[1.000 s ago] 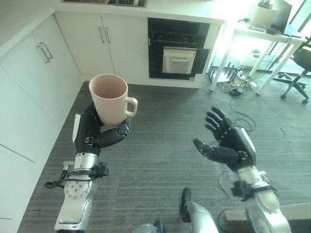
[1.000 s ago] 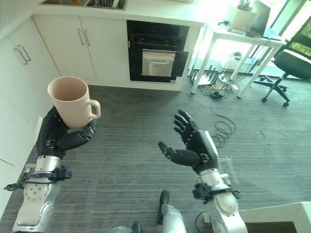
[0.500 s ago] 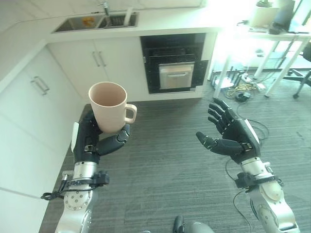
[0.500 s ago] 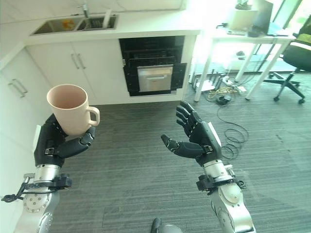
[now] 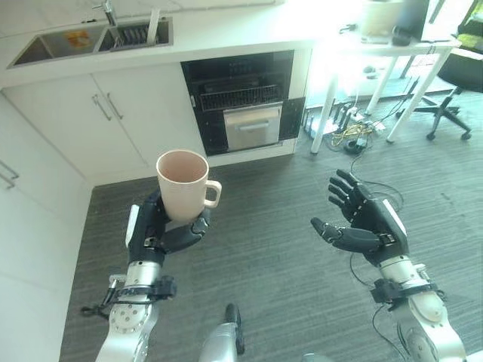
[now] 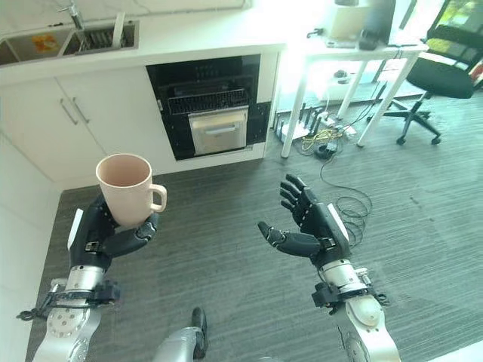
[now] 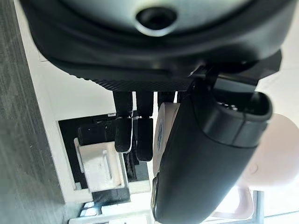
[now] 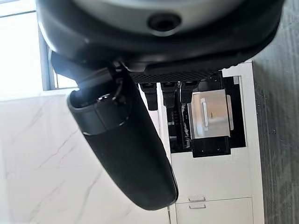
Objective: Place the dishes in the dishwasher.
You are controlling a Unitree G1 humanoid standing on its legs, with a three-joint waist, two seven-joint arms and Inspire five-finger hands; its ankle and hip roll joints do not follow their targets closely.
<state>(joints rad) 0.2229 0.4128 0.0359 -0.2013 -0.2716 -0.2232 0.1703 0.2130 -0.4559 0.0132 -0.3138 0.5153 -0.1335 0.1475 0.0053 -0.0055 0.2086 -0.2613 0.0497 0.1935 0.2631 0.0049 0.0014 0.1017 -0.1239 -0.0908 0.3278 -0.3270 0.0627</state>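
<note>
Left eye view, since earlier: dishwasher (image 5: 240, 99) seemingly nearer, mug (image 5: 182, 185) unchanged.

The left hand (image 5: 155, 230) hides the mug's (image 5: 183, 185) base, and the sink (image 5: 56, 47) is cut off

One beige mug (image 5: 183, 183) is held up in the curled fingers (image 5: 185, 235) of the left hand (image 5: 155, 230), and one right hand (image 5: 367, 226) is spread empty well apart from it. Beyond the fingers stands one open dishwasher (image 5: 243, 102) with one wire rack (image 5: 235, 96), two cabinet doors (image 5: 106, 124) beside it, and one sink (image 5: 90, 41) in the bench (image 5: 226, 30) above. Out past the right fingers are one white desk (image 5: 392, 53) and one office chair (image 5: 462, 79).
</note>
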